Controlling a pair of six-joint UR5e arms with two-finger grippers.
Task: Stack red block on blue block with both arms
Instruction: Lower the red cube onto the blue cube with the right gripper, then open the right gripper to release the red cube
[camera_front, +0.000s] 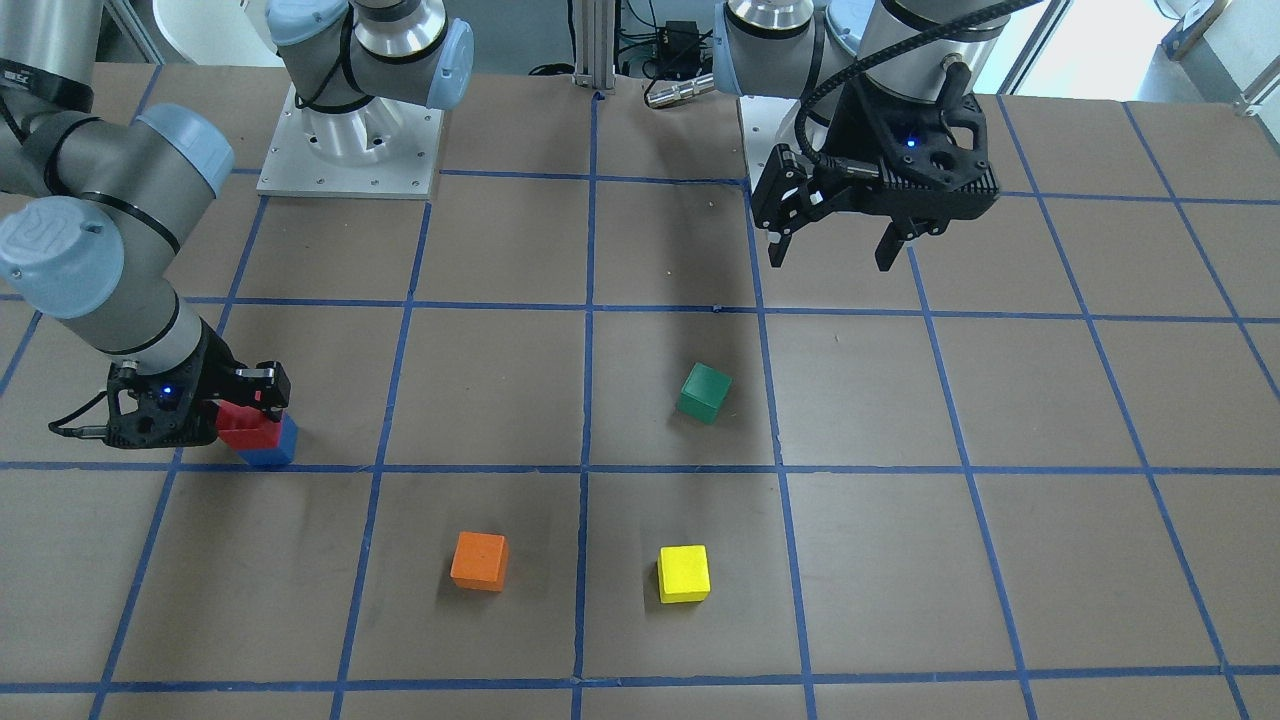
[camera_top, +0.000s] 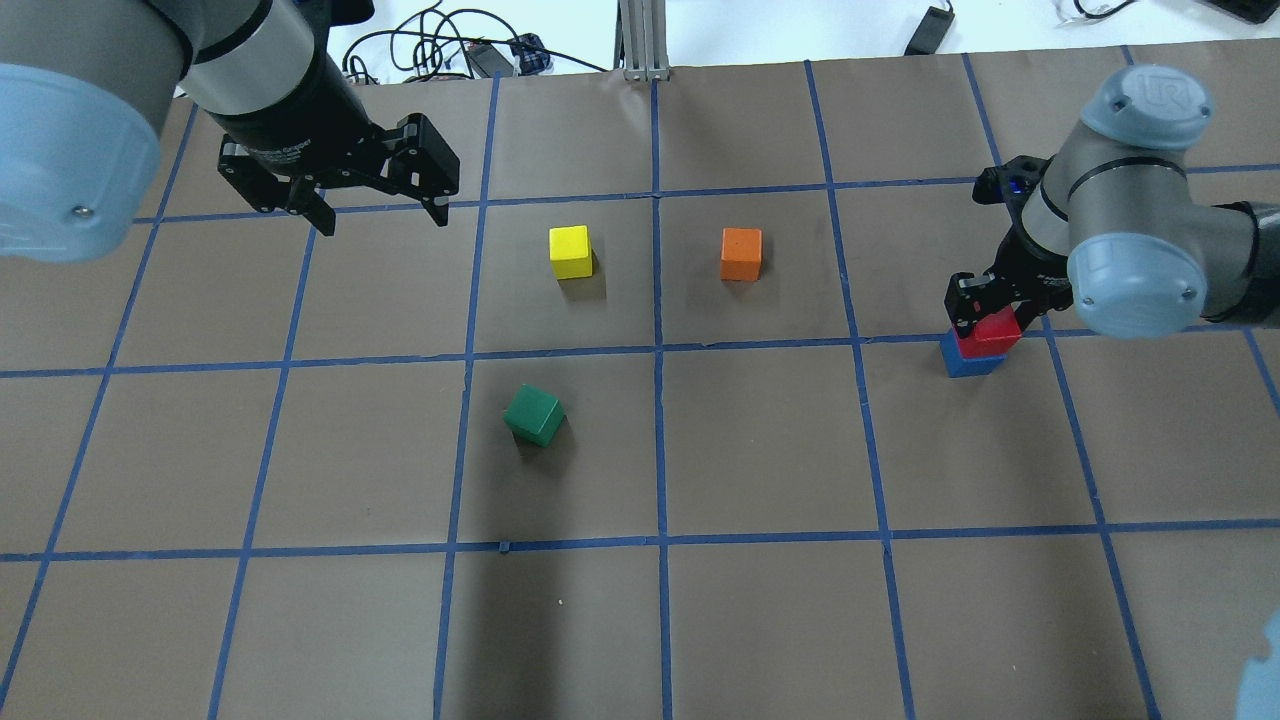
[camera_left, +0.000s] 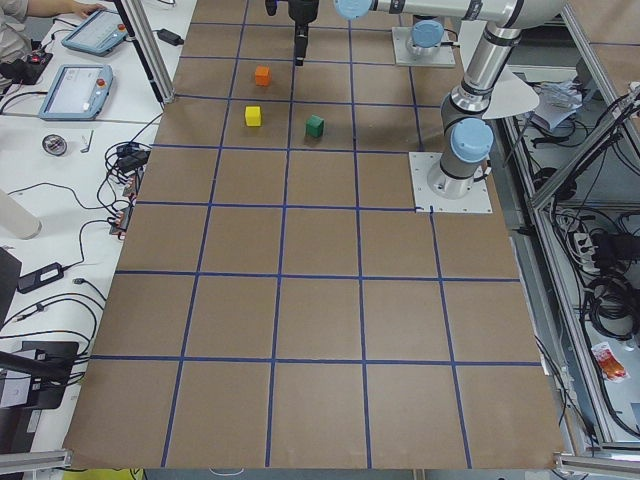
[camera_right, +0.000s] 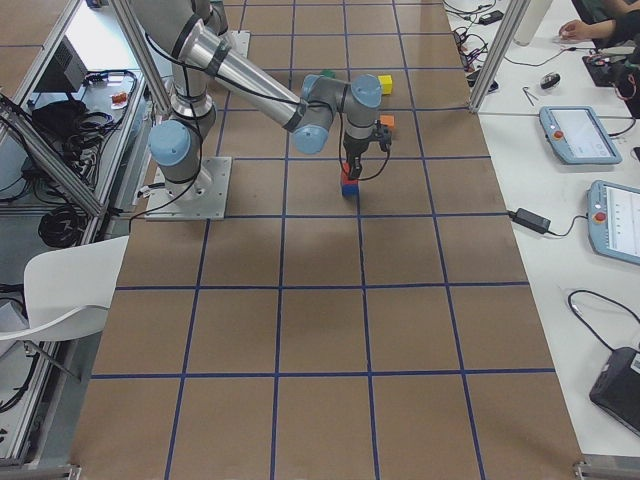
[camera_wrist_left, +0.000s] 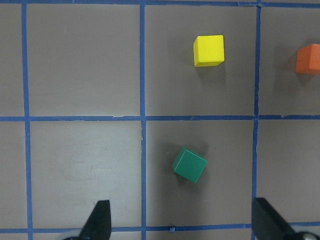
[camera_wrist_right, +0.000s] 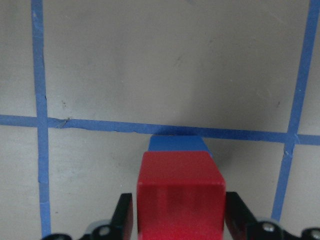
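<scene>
The red block (camera_front: 240, 425) sits on top of the blue block (camera_front: 272, 448), slightly offset, at the table's right side in the overhead view, red block (camera_top: 997, 328) over blue block (camera_top: 968, 360). My right gripper (camera_front: 250, 415) is low over the stack, its fingers on both sides of the red block. In the right wrist view the red block (camera_wrist_right: 180, 200) fills the space between the fingers, with the blue block (camera_wrist_right: 177, 143) showing beneath. My left gripper (camera_top: 380, 215) is open and empty, hovering high over the far left of the table.
A green block (camera_top: 534, 414) lies tilted near the table's middle. A yellow block (camera_top: 570, 251) and an orange block (camera_top: 741, 253) stand farther out. All three show in the left wrist view, below the open fingers (camera_wrist_left: 102, 215).
</scene>
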